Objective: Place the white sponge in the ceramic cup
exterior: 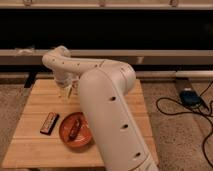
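Note:
My gripper [66, 90] hangs down from the wrist at the far left part of the wooden table [35, 145], low over the spot where the white sponge lay. The sponge itself is covered by the gripper, so I cannot make it out or tell whether it is touched. The ceramic cup is hidden behind my thick white arm [107, 105], which crosses the right half of the table.
An orange-brown plate [85, 140] with a dark oblong item on it sits near the table's front middle. A dark patterned bar [49, 123] lies to its left. Black cables and a dark blue box [189, 96] lie on the floor at the right.

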